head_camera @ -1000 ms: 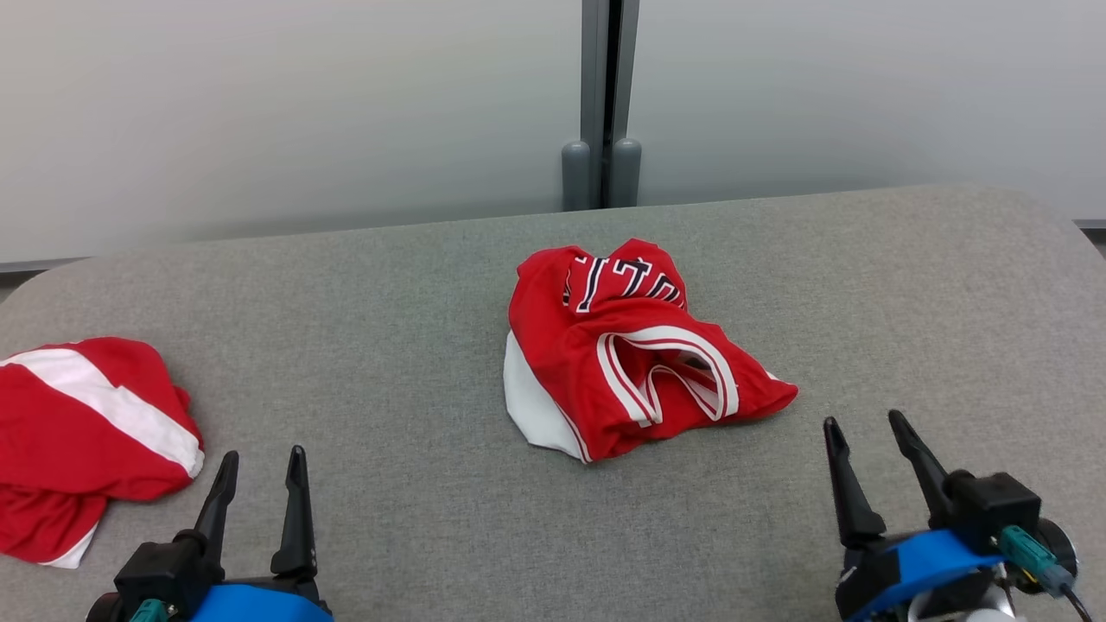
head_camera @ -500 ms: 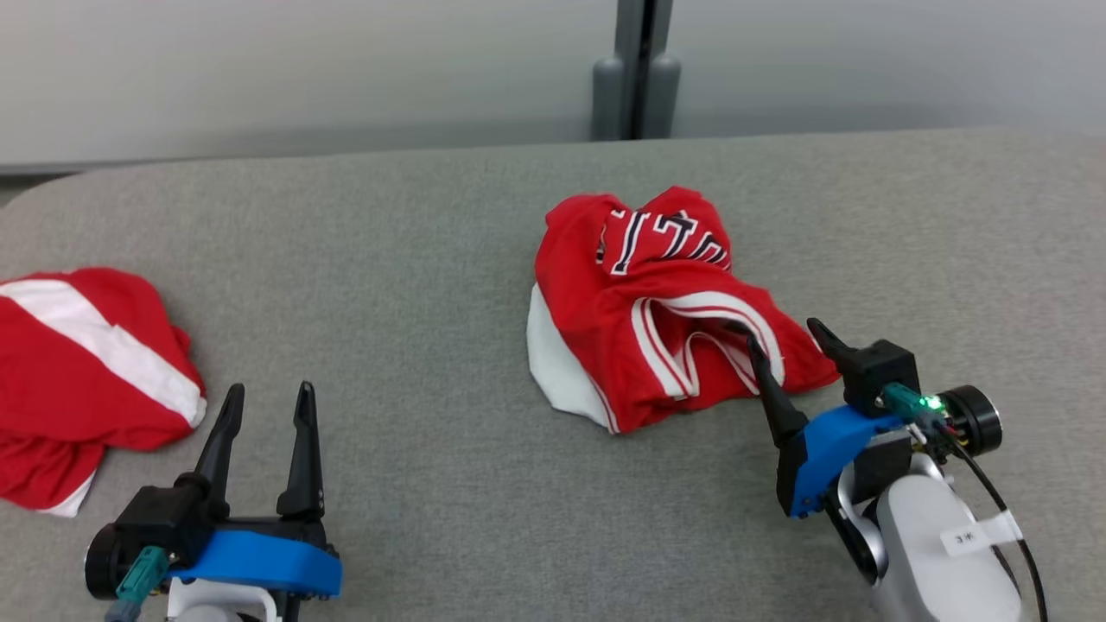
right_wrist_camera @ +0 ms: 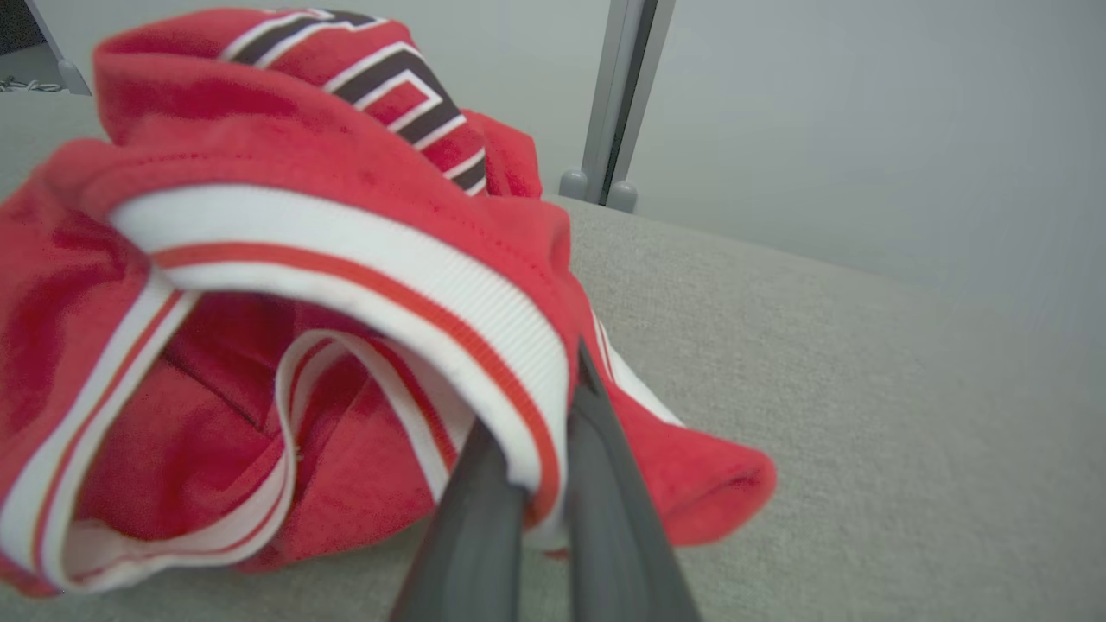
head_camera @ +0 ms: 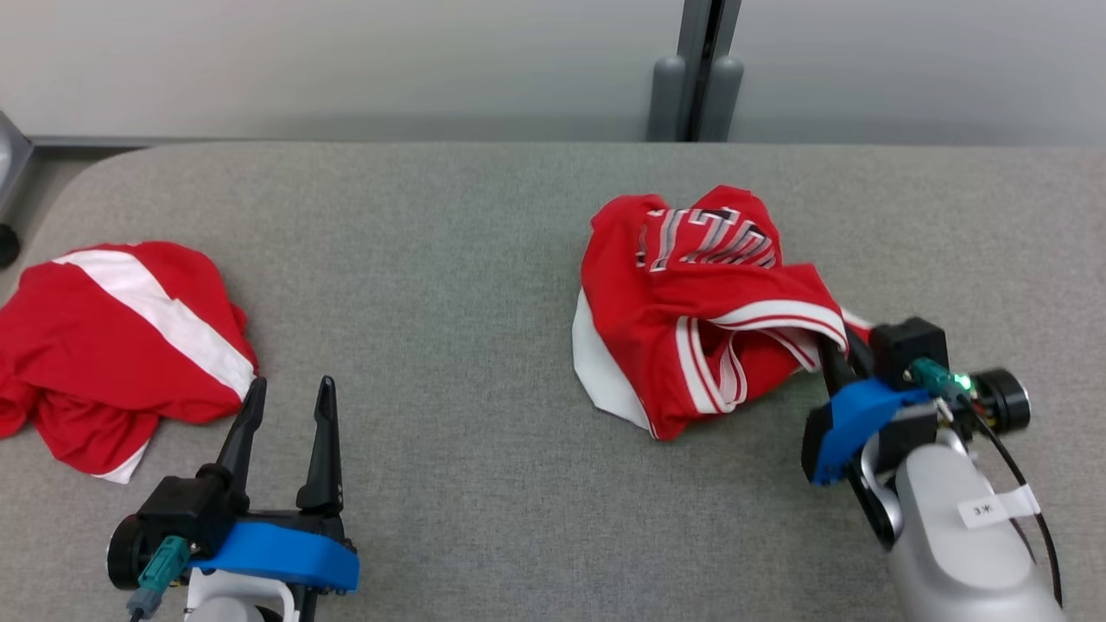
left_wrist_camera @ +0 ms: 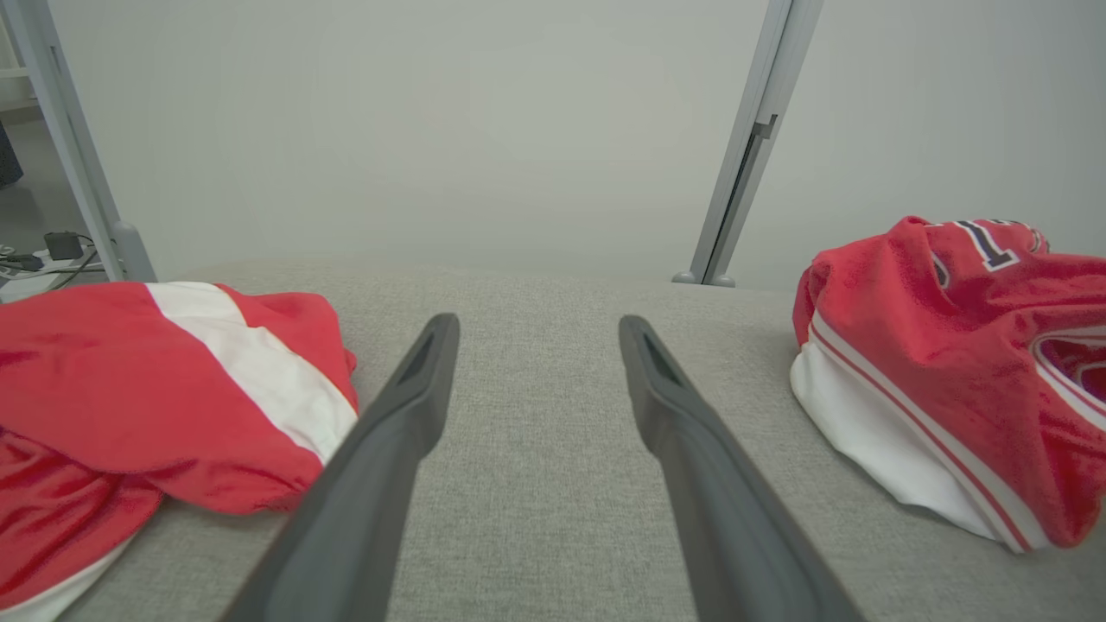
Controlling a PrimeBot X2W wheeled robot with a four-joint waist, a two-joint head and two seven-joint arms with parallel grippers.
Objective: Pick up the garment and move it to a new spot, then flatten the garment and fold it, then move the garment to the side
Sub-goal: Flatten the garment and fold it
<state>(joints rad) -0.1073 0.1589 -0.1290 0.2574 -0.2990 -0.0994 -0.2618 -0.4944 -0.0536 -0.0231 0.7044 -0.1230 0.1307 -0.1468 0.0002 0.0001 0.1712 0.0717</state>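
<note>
**Right pincer** [head_camera: 831,352]: A second ago it sat wide and idle at the near edge of the table [head_camera: 449,285]. You now have it reached forward and clamped tight on the garment [head_camera: 674,294]. In your right wrist view the white ribbed band [right_wrist_camera: 389,268] is pinched between the two fingers [right_wrist_camera: 467,536].

**Meaning for the task:** The grasp looks made, so the pick-up can start. Nothing is lifted yet and the heap lies on the table. The picture itself has also swung sideways, which is your camera turning, not the cloth travelling.

**Garment:** A crumpled red mound with lettering on top, right of the table's middle, held at its near right edge.

**Right arm:** The pale forearm [head_camera: 959,553] comes in from the lower right, with the fingers low and angled up-left into the folds.

**Left pincer** [head_camera: 292,389]: Wide and empty at the near edge. It sits between the garment and a second red cloth [head_camera: 112,337] and touches neither.
</note>
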